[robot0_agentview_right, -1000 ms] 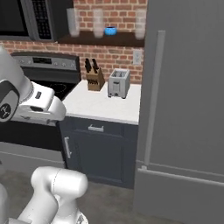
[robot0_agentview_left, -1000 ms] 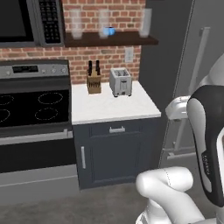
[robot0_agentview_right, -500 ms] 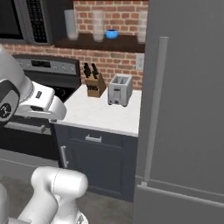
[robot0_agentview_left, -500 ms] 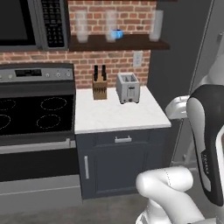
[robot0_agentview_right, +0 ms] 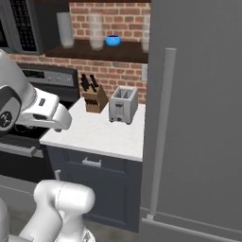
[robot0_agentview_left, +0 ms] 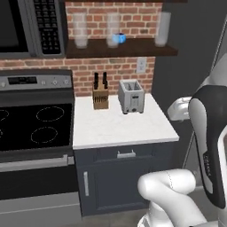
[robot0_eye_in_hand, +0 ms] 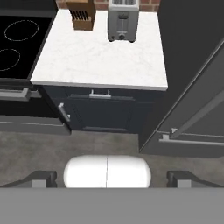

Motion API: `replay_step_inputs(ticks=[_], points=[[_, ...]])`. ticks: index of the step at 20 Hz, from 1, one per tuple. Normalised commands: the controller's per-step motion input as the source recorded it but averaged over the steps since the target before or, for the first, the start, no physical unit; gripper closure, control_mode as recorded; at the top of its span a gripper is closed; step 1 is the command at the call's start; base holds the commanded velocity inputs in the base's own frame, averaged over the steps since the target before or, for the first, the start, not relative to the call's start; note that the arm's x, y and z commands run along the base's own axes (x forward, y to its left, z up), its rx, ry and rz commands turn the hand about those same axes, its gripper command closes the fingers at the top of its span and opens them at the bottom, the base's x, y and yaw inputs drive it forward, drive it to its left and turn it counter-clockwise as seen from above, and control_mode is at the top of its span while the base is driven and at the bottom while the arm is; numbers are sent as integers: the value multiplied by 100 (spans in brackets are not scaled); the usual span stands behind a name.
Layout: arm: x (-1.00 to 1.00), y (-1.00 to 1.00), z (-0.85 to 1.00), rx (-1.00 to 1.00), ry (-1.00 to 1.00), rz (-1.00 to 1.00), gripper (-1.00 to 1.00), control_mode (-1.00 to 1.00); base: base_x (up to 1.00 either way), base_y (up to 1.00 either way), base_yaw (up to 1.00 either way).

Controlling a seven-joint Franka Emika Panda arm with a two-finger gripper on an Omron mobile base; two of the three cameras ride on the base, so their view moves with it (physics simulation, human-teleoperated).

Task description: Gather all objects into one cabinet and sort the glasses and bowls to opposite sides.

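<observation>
Base has driven nearer — tabletop close | blue bowl on shelf — untouched | your tool spread, empty

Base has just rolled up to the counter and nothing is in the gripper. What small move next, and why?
Probably raise the arm toward the brown shelf: the open gripper hangs low over the floor, while the blue bowl and clear glasses sit up on that shelf above the toaster.

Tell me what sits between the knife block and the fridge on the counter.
The toaster stands between the knife block and the fridge, clearest in the left base view.
</observation>
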Motion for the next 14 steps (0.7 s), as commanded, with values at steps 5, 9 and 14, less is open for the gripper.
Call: replay_step_inputs(ticks=[5, 9, 14], points=[[0, 0, 0, 0, 0, 0, -100, 100, 37, -14, -12], [0, 0, 0, 0, 0, 0, -100, 100, 33, -11, -19], [0, 0, 0, 0, 0, 0, -100, 100, 37, -1, -18]])
